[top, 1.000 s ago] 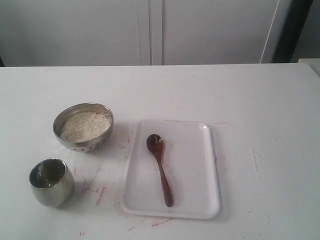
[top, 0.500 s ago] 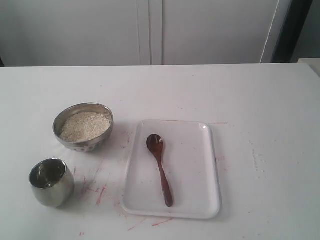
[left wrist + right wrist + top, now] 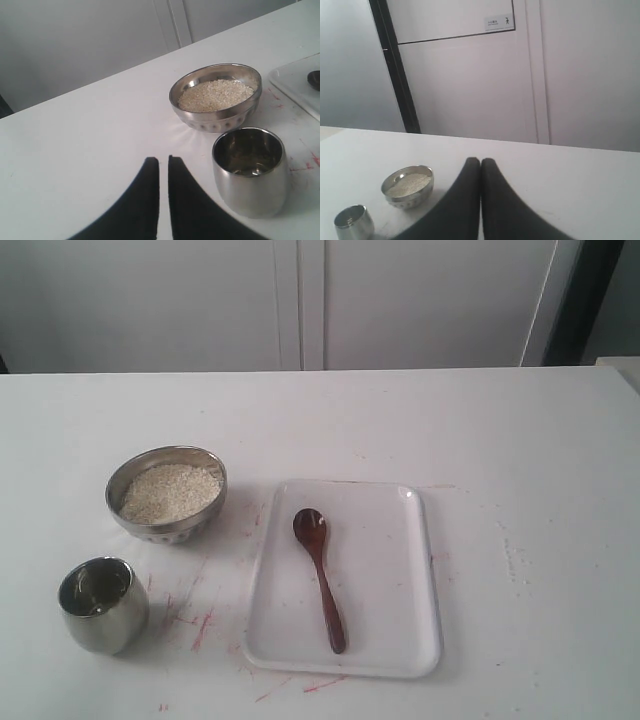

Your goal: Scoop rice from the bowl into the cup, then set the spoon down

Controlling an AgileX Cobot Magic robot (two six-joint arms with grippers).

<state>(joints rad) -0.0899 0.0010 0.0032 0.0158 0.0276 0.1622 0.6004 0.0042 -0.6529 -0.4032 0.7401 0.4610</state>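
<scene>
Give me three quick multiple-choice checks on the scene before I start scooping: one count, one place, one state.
1. How many steel vessels stand on the table?
A) one
B) two
C) three

2. Where does the spoon lie?
A) on the bare table
B) propped in a vessel
C) on the white tray

3. How does the cup stand?
A) upright, mouth up
B) on its side
C) upside down

Answers:
1 B: only the bowl holding rice and the cup are there.
2 C: the exterior view shows the whole spoon inside the tray's rim.
3 A: the left wrist view looks into the cup's open mouth from above.
</scene>
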